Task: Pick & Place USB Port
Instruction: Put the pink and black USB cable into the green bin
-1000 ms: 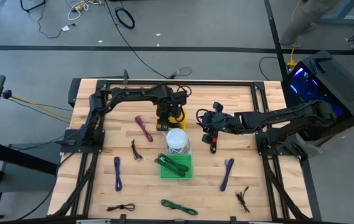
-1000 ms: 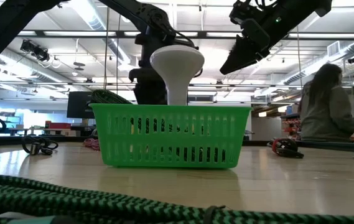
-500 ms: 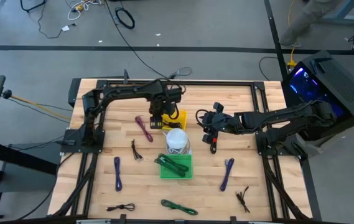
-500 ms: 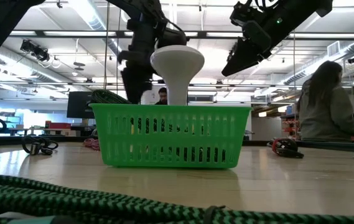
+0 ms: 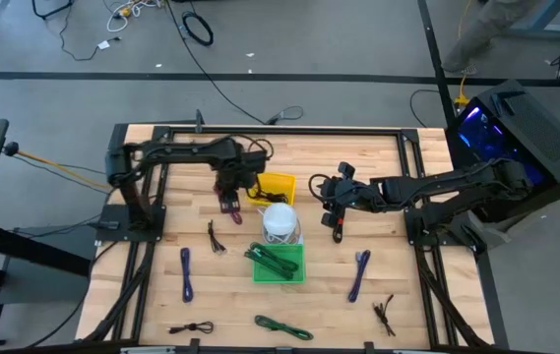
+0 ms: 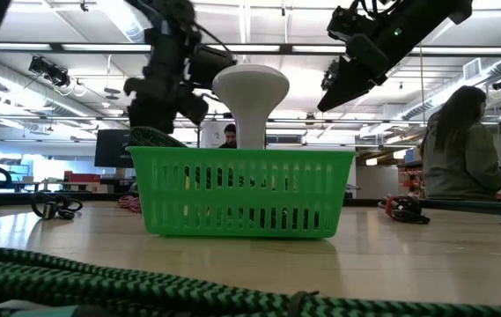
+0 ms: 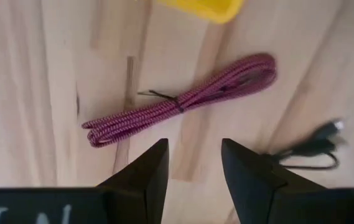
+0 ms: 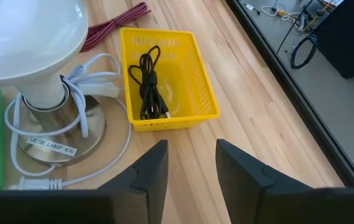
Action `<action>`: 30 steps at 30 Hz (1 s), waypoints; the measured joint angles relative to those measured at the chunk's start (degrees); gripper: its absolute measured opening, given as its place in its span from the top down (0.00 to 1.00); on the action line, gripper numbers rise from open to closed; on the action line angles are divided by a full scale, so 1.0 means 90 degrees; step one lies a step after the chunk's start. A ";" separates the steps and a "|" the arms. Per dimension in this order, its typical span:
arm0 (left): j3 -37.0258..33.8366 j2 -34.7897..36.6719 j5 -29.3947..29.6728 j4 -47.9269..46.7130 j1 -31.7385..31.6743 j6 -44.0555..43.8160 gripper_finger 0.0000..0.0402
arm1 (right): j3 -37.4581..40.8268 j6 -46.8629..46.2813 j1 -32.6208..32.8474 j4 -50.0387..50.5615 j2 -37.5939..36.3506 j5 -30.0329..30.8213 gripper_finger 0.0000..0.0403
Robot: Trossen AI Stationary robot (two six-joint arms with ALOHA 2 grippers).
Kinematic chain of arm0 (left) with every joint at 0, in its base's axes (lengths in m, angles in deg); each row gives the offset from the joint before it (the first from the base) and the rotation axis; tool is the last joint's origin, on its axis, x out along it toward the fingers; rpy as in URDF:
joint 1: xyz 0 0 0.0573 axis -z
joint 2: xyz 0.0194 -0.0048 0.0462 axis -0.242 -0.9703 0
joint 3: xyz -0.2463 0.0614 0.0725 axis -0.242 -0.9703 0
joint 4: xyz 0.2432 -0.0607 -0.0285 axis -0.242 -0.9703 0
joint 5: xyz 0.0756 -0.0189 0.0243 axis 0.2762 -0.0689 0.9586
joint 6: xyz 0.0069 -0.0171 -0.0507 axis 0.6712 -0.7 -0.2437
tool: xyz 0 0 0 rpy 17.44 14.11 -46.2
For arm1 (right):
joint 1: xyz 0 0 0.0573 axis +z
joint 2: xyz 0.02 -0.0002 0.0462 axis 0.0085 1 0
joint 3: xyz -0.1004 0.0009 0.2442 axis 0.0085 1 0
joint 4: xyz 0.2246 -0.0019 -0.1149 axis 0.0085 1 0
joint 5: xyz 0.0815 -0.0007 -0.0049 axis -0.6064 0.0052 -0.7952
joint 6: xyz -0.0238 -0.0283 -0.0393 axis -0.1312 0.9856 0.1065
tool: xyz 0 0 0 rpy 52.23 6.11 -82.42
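Note:
The USB port (image 5: 339, 227), a small black stick with red on it, lies flat on the wood on the table's right half, just nearer the near edge than my right gripper (image 5: 319, 188). That gripper hovers open (image 8: 191, 158), facing the yellow basket (image 8: 164, 121), and touches nothing; its wrist view does not show the port. My left gripper (image 5: 228, 197) hangs open (image 7: 192, 162) over a maroon strap (image 7: 183, 99) left of the yellow basket (image 5: 278, 187). In the low view both grippers, the left (image 6: 166, 79) and the right (image 6: 356, 70), are well above the table.
A white lamp (image 5: 280, 221) with a coiled white cord stands between the yellow basket and a green basket (image 5: 280, 264). A black cable (image 8: 149, 84) lies in the yellow basket. Purple straps (image 5: 360, 275), a green strap (image 5: 281, 326) and dark wire ties (image 5: 386, 313) are scattered toward the near edge.
My left gripper has swung from over the yellow basket toward the table's left and a little toward the near edge, ending above the maroon strap. My right arm and the USB port have stayed where they were.

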 joint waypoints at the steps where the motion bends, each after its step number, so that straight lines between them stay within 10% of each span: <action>1: -0.0264 0.0168 0.0009 0.0197 0.0000 -0.0058 0.62 | 0.0000 0.0000 -0.0001 -0.0007 0.0000 0.0000 0.67; 14: -0.2810 0.1669 0.0552 0.2719 0.0465 0.1899 0.67 | 0.0000 -0.0072 0.0000 -0.0158 0.0000 -0.0002 0.67; 30: -0.3206 0.1658 0.1164 0.4164 0.0719 0.3046 0.67 | 0.0000 -0.0172 0.0000 -0.0442 0.0000 -0.0005 0.67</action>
